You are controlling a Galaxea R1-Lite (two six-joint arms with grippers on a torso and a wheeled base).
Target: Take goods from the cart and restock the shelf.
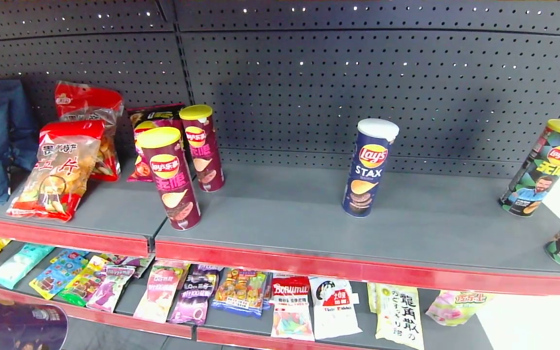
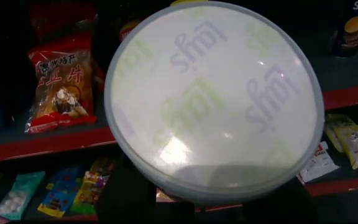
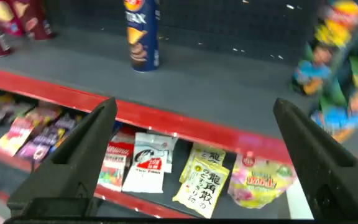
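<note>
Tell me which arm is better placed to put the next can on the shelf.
Left. A chip can sits right before its wrist camera, apparently already held, facing the shelf. The right gripper is open and empty, so it would first need to fetch something.

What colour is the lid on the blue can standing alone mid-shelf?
White lid, clearest in the head view.

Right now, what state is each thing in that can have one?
Right gripper: open, empty.
Blue can: upright, lid on.
Front maroon can: upright, lid on.
Rear maroon can: upright, lid on.
Rear green can: upright, lid on.
Can at left wrist: lid on.
Front red bag: leaning back.
</note>
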